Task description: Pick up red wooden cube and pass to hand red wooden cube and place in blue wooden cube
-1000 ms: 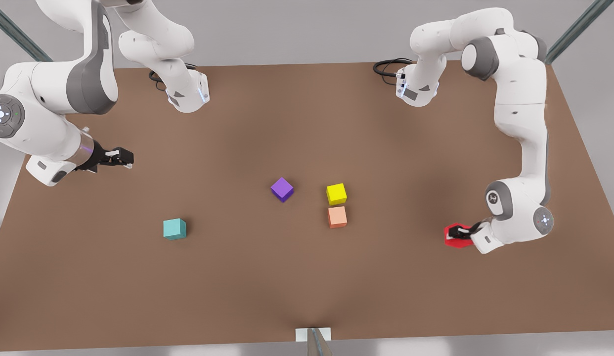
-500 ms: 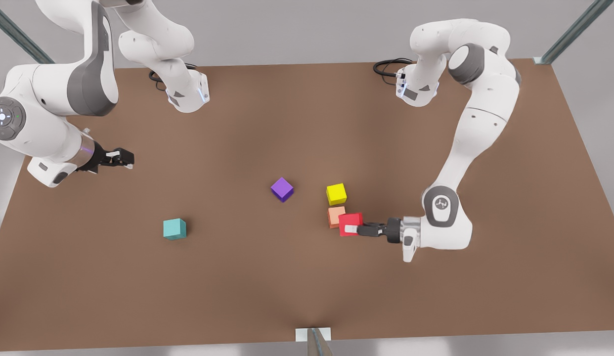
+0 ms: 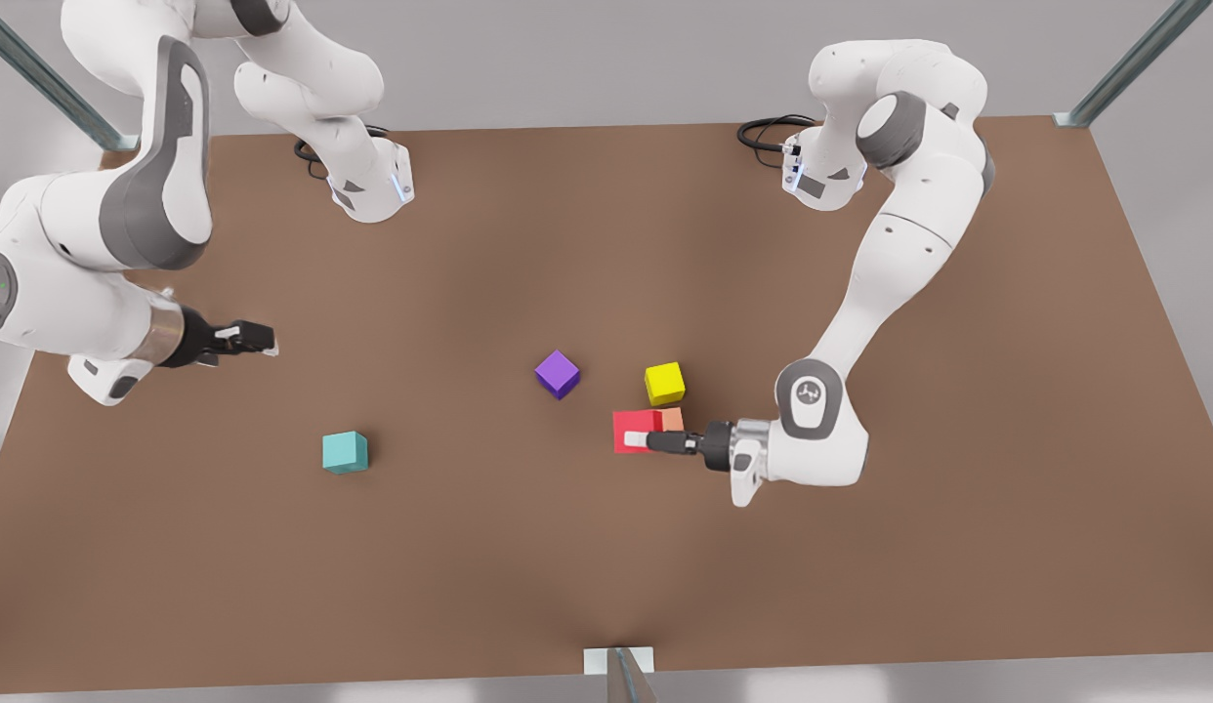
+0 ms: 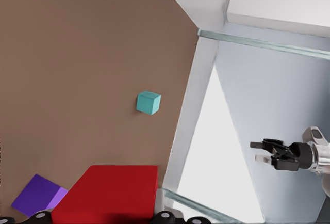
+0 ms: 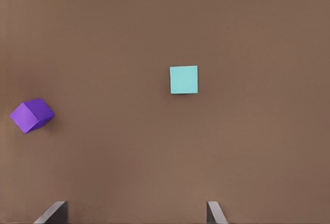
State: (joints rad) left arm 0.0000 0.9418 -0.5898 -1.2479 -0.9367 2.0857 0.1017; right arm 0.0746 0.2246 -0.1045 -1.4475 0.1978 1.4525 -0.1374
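The left gripper (image 3: 638, 439) is clamping the red wooden cube (image 3: 634, 427), holding it over the table (image 3: 470, 547) and partly covering the salmon cube (image 3: 673, 419). The right gripper (image 3: 267, 340) is hovering far across the table, fingers (image 5: 51, 212) seemingly apart. The blue wooden cube (image 3: 345, 452) is sitting between them, alone.

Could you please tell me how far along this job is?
Done: the left hand grips the red cube near the table's middle. In hand: the pass; the open right hand waits far off. Left: the handover, then placing it at the teal cube.
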